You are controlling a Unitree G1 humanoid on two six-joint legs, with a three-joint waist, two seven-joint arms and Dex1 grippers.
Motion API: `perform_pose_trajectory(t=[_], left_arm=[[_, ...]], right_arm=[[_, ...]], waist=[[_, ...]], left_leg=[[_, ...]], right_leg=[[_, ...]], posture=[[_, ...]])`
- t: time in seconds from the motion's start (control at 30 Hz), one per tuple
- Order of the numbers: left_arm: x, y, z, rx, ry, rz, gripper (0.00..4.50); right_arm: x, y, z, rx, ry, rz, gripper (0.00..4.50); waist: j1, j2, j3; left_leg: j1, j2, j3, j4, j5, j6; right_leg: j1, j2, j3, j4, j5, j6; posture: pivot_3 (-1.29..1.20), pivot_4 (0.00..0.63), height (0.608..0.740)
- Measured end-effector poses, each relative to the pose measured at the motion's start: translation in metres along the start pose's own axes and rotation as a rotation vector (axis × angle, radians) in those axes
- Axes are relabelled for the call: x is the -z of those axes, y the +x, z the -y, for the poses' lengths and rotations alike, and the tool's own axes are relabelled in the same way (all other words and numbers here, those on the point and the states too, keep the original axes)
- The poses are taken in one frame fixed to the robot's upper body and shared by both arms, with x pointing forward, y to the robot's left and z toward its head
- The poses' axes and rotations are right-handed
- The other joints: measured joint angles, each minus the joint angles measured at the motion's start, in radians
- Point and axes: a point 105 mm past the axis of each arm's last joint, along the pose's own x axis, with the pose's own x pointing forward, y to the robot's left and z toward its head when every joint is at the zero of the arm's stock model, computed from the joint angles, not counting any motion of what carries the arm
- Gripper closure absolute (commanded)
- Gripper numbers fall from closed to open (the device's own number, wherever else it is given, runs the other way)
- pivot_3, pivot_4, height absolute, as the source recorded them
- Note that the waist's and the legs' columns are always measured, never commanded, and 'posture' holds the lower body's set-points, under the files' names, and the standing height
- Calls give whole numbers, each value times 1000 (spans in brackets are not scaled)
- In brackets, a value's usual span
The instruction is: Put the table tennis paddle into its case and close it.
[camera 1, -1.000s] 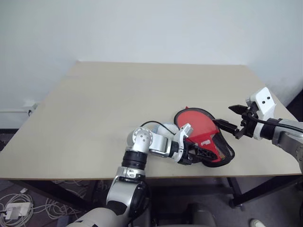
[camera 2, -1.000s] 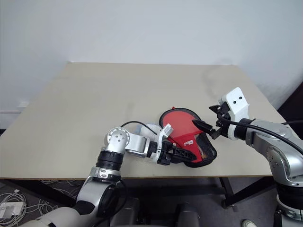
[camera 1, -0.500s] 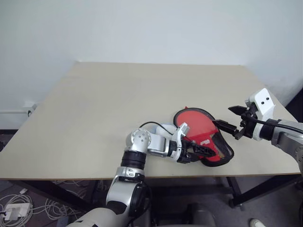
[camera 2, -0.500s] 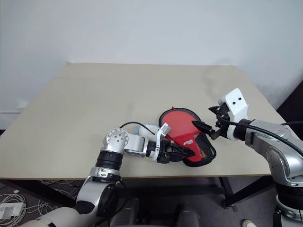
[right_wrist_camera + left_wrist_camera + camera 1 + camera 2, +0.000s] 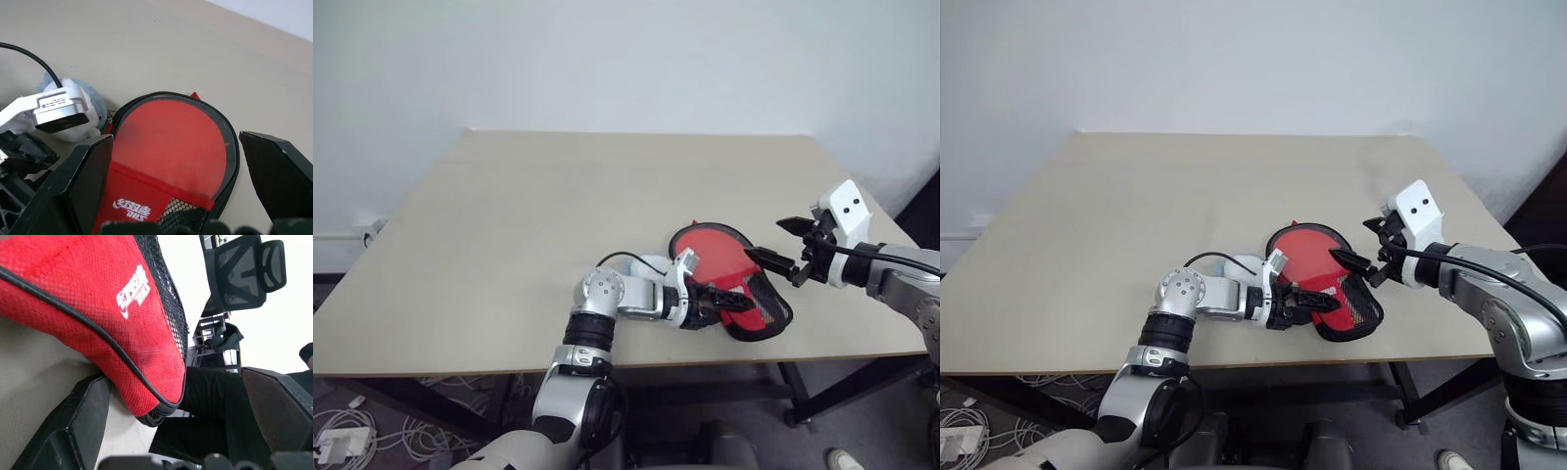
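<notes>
Your left gripper (image 5: 726, 300) lies low over the worktop (image 5: 529, 225) near its front edge, pointing to the right, with its fingers (image 5: 78, 426) spread apart around the narrow handle end of the case (image 5: 744, 294); in the left wrist view one finger sits just beside the red fabric and black piping, while the other stands clear of it, so you have no grip on it. Your right gripper (image 5: 781, 250) hovers above the case's right side, jaws wide apart and holding nothing. Between them, the case lies flat on the worktop, its round end away from you, its red flap with the white logo and its black mesh panel toward the front edge. The table tennis paddle (image 5: 171, 142) sits inside the case, its red rubber face showing in the open round half, ringed by the black edging; the handle is covered by the flap. A white and blue-grey plush animal (image 5: 93, 105) rests just beside the case, behind your left wrist.
</notes>
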Motion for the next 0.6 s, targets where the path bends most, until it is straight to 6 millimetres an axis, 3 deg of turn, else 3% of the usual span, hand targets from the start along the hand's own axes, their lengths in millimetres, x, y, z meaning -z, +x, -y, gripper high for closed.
perform_pose_trajectory(t=[0.33,0.37,0.6], left_arm=[[-2,2,-15,-127,2,19,4286],[-3,2,-14,-128,7,21,4468],[2,5,-15,-153,32,-10,4468]], right_arm=[[-6,5,-5,-53,-23,8,0],[-6,6,-5,-54,-21,6,0],[-6,6,-6,-57,-21,7,0]], waist=[[-2,0,0],[-3,1,0],[-3,4,-2]], left_leg=[[2,0,1,-3,0,0],[4,0,1,-4,0,0],[17,0,1,-14,0,0]], right_leg=[[0,0,0,-2,0,0],[2,-1,0,-3,0,0],[13,1,-2,-14,0,0]], posture=[[0,0,654],[0,0,654],[0,0,654]])
